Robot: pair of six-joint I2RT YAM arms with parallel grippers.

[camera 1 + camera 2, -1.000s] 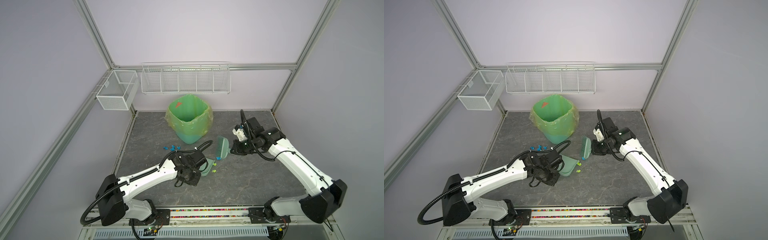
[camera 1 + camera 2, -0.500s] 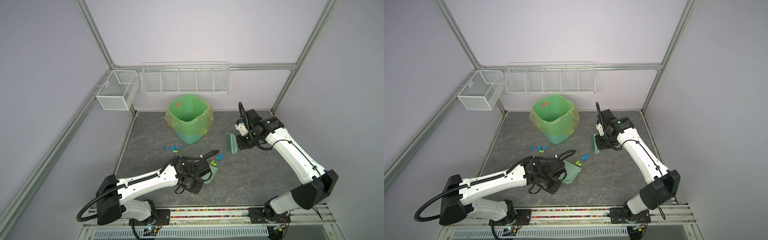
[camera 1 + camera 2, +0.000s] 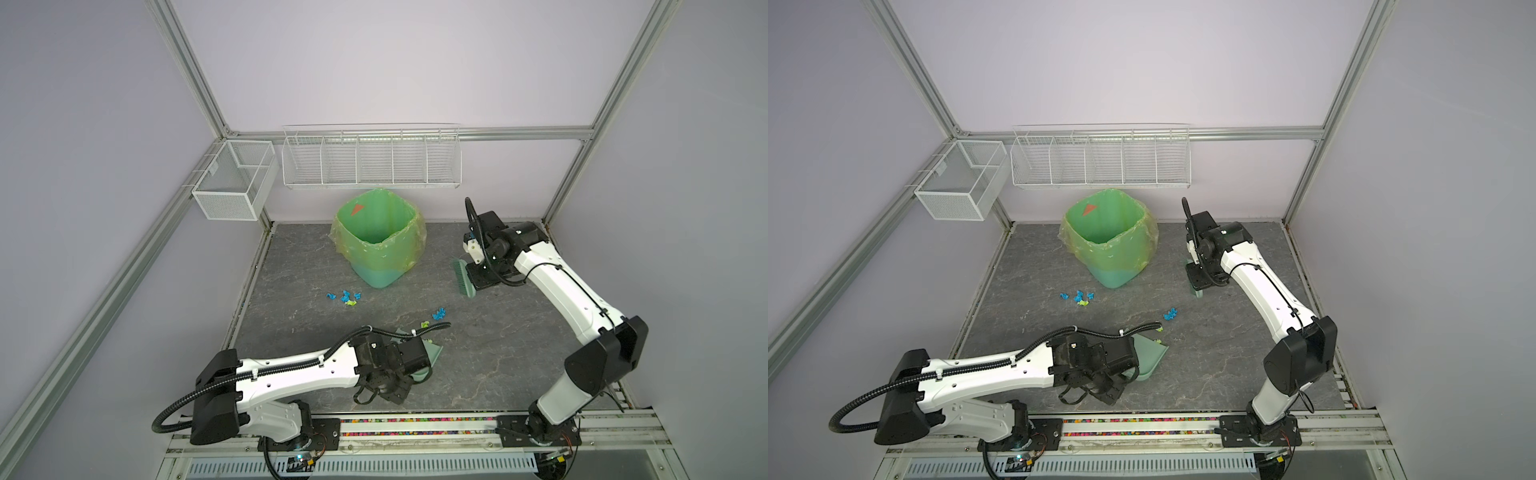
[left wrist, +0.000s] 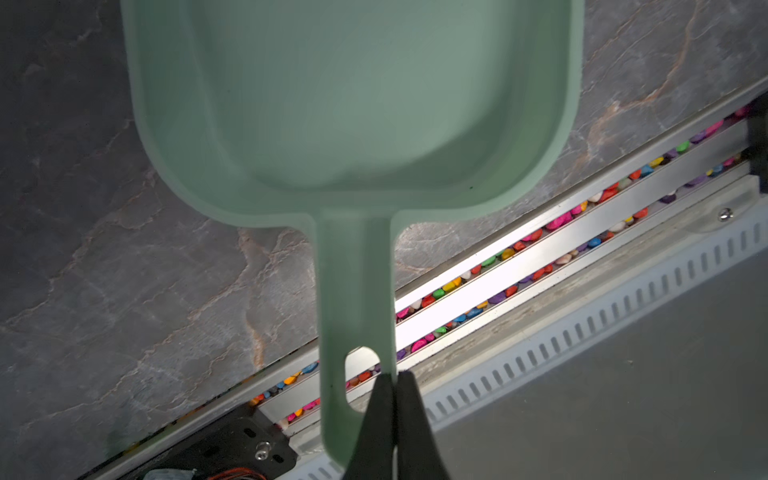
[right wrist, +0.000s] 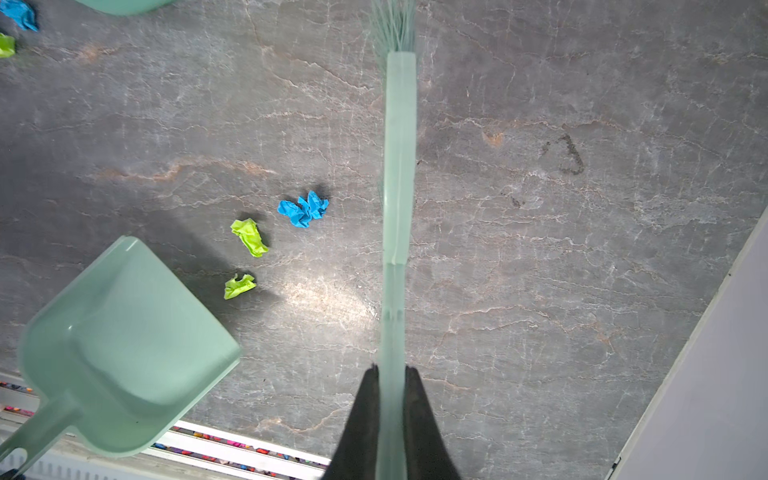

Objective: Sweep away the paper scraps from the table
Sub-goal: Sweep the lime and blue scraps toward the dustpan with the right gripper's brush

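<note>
Sweeping setup: right gripper clamps brush, left gripper pinches dustpan; next, seemingly lifted bristles must drag nearby paper scraps into it.

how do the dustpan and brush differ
The dustpan is a broad open scoop in the left gripper; the brush is a thin bristled stick in the right gripper. The dustpan is near the front rail, the brush further back, right of the bin. Both are pale green.

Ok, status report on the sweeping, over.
Left gripper shut on dustpan, right gripper shut on brush. Paper scraps lie loose on table in two clusters; dustpan empty. Bin stands close beside one cluster.
</note>
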